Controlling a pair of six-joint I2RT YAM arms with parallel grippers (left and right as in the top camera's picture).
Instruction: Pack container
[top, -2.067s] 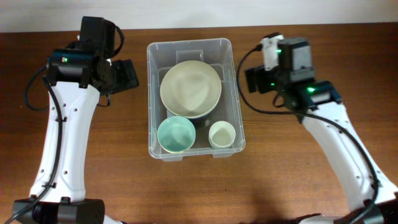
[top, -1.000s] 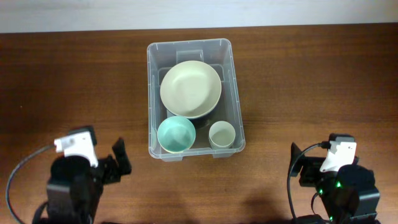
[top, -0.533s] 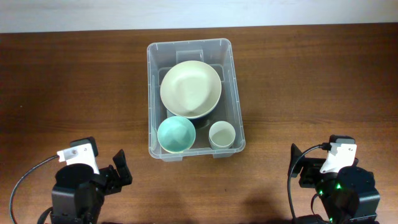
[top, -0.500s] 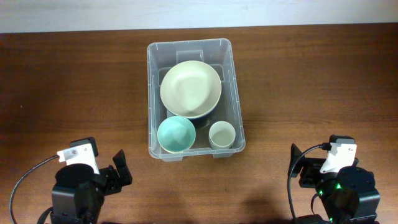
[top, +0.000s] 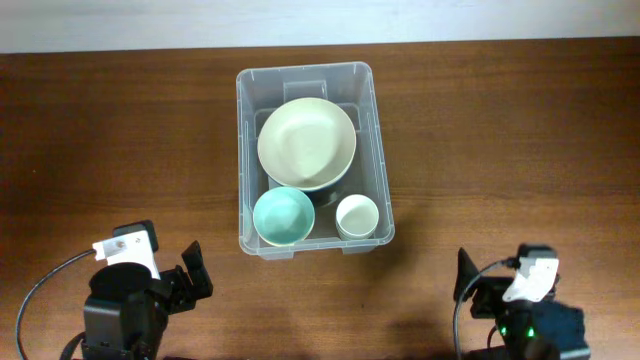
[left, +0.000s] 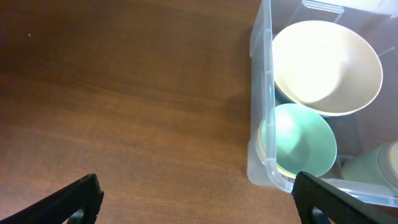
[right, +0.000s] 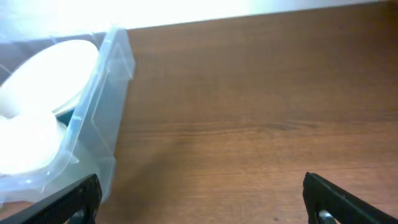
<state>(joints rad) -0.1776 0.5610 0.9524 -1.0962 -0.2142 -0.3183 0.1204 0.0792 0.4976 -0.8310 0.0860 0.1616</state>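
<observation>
Packing looks done: container (top: 241, 150), top-centre, holds 3 pcs (big cream bowl (top: 306, 143), teal bowl (top: 283, 216), small cup (top: 356, 216)); L gripper (left: 196, 199) & R gripper (right: 202, 199) at bottom corners, both spread wide, empty.

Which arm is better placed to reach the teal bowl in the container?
Left, likely: the left gripper sits closer to the teal bowl at the container's near-left corner; the right gripper has the small cup in between.
</observation>
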